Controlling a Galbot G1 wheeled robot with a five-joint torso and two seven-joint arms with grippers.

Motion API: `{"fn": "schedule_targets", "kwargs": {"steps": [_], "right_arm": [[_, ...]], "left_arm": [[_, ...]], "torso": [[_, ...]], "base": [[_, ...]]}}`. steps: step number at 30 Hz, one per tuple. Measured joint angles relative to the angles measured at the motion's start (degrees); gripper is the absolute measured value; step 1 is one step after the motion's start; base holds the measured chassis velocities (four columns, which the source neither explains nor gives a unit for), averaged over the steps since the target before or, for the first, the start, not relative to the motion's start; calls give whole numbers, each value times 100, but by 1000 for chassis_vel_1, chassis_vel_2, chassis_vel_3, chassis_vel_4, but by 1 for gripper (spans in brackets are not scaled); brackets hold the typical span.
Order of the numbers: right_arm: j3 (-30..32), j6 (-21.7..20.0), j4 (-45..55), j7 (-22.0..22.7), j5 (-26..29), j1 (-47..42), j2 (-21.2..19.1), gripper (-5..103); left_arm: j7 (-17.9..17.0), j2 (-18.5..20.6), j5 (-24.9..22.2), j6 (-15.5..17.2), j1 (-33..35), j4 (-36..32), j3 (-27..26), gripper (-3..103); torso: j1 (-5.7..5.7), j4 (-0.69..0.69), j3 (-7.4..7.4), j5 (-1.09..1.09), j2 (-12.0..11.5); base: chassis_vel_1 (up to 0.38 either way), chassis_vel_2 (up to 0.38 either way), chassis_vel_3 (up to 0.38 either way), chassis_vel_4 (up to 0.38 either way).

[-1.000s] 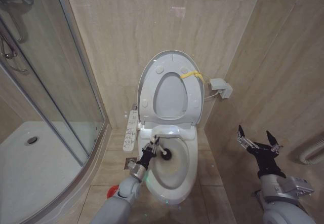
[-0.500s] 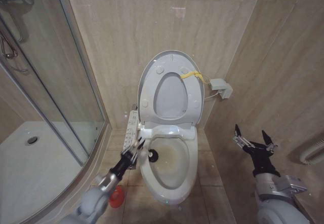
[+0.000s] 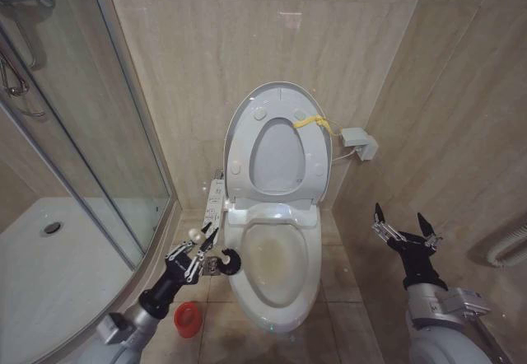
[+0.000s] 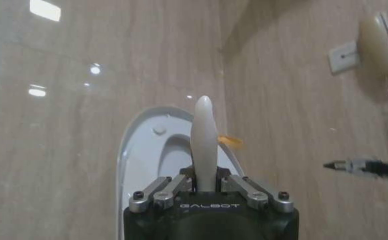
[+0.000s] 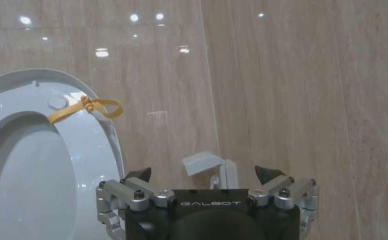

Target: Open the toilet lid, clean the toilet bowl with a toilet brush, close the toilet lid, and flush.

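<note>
Brush head's out of the toilet bowl [image 3: 278,269] now; your left gripper [image 3: 200,250] clamps the toilet brush [image 3: 228,259] beside the rim. Scrubbing looks done. Right gripper [image 3: 402,231] waits wide.

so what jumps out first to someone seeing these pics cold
The toilet lid stands raised against the back wall, a yellow tag at its rim, with the stained toilet bowl open below it. Left of the bowl, the left gripper holds the toilet brush with its dark head just outside the rim, above the floor near a small red cup. The right gripper hangs open to the right of the toilet.
</note>
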Motion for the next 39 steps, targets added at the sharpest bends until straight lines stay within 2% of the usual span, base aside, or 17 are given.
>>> {"fn": "schedule_targets", "kwargs": {"steps": [2, 4, 5, 7, 8, 12, 13, 14, 16, 17, 21, 22, 25, 26, 30, 39], "right_arm": [[23, 12, 0, -1, 14, -4, 1, 100], [87, 35, -15, -2, 68, -18, -2, 100], [87, 35, -15, -2, 68, -18, -2, 100], [141, 57, -26, -2, 152, -25, -2, 100], [141, 57, -26, -2, 152, -25, -2, 100], [146, 31, -56, 5, 249, 84, -67, 100], [146, 31, -56, 5, 249, 84, -67, 100], [146, 19, -74, 8, 267, 111, -88, 100], [146, 10, -97, 12, 286, 133, -107, 100], [146, 10, -97, 12, 286, 133, -107, 100], [139, 6, -112, 14, 295, 96, -106, 100], [139, 6, -112, 14, 295, 96, -106, 100], [143, -4, -111, 17, 296, 65, -104, 100], [143, -4, -111, 17, 296, 65, -104, 100], [177, -5, -83, 20, 291, -20, -100, 100], [225, -8, -90, 49, 257, -37, -75, 100]], "left_arm": [[-162, -228, 20, 92, 502, -274, -288, 19], [-347, -632, 227, 80, 1005, -375, -545, 19], [-347, -632, 227, 80, 1005, -375, -545, 19], [-611, -1064, 612, -33, 1356, -262, -744, 19], [-611, -1064, 612, -33, 1356, -262, -744, 19], [-1197, -1490, 1180, -73, 1569, 8, -1050, 19], [-1197, -1490, 1180, -73, 1569, 8, -1050, 19], [-1375, -1568, 1342, -51, 1571, 127, -1121, 19], [-1482, -1634, 1431, -106, 1475, 454, -1161, 19], [-1482, -1634, 1431, -106, 1475, 454, -1161, 19], [-1422, -1665, 1364, -492, 949, 1669, -1145, 19], [-1422, -1665, 1364, -492, 949, 1669, -1145, 19], [-1214, -1634, 1162, -774, 447, 2536, -1030, 19], [-1214, -1634, 1162, -774, 447, 2536, -1030, 19], [-1007, -1560, 768, -880, -200, 3272, -730, 19], [-974, -1538, 625, -883, -821, 4223, -420, 19]], "torso": [[0, 1, 0, 2, 0], [-1, 5, 0, 1, 0], [-1, 5, 0, 1, 0], [-1, 2, 0, 1, 0], [-1, 2, 0, 1, 0], [0, 3, 0, 1, 0], [0, 3, 0, 1, 0], [0, 3, 0, 1, 0], [0, 3, 0, 2, 0], [0, 3, 0, 2, 0], [1, 2, 1, 0, -1], [1, 2, 1, 0, -1], [0, 2, 1, 0, -1], [0, 2, 1, 0, -1], [1, 0, 1, 0, -1], [1, 2, 1, 0, -1]], "base": [[0, 0, 0, 0], [0, 0, 0, 0], [0, 0, 0, 0], [0, 0, 0, 0], [0, 0, 0, 0], [0, 0, 0, 0], [0, 0, 0, 0], [0, 0, 0, 0], [0, 0, 0, 0], [0, 0, 0, 0], [0, 0, 0, 0], [0, 0, 0, 0], [0, 0, 0, 0], [0, 0, 0, 0], [0, 0, 0, 0], [0, 0, 0, 0]]}}
